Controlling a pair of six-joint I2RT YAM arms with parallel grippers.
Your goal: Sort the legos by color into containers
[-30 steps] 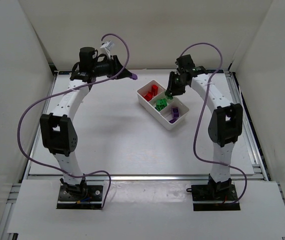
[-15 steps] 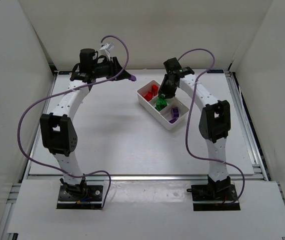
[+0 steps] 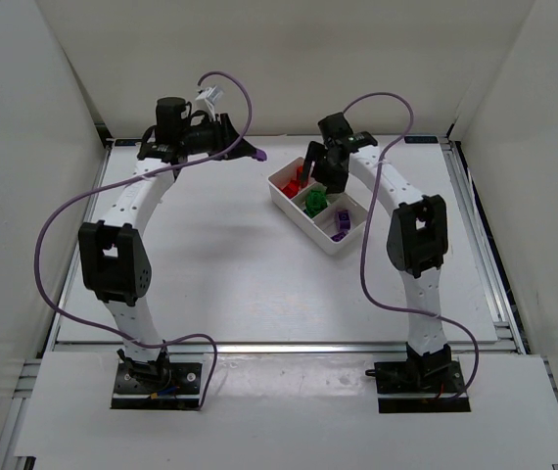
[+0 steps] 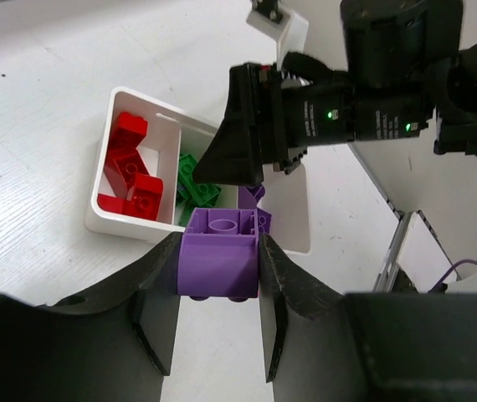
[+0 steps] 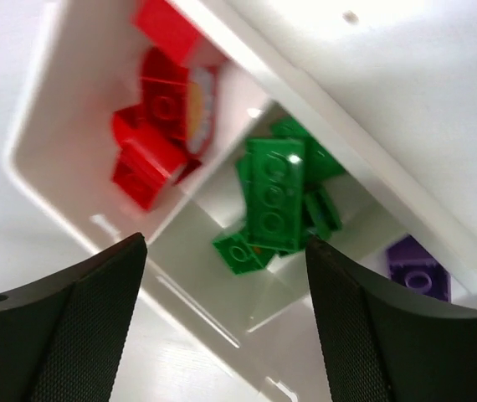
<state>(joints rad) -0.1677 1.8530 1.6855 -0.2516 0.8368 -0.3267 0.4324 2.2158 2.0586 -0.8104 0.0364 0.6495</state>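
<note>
Brick (image 4: 218,255) of purple plastic sits pinched within the left gripper (image 4: 218,280).

left wrist: right gripper (image 4: 232,172) is blocking part of the green bricks (image 4: 192,194) and the third compartment of the tray (image 4: 113,219), 12 o'clock of the clamped purple brick (image 4: 218,255) | right wrist: red bricks (image 5: 159,126) are blurring, perhaps four; second purple brick (image 5: 418,268) is running under a finger (image 5: 406,352) at 4 o'clock

Bright even light, soft shadows, slight blur
</note>
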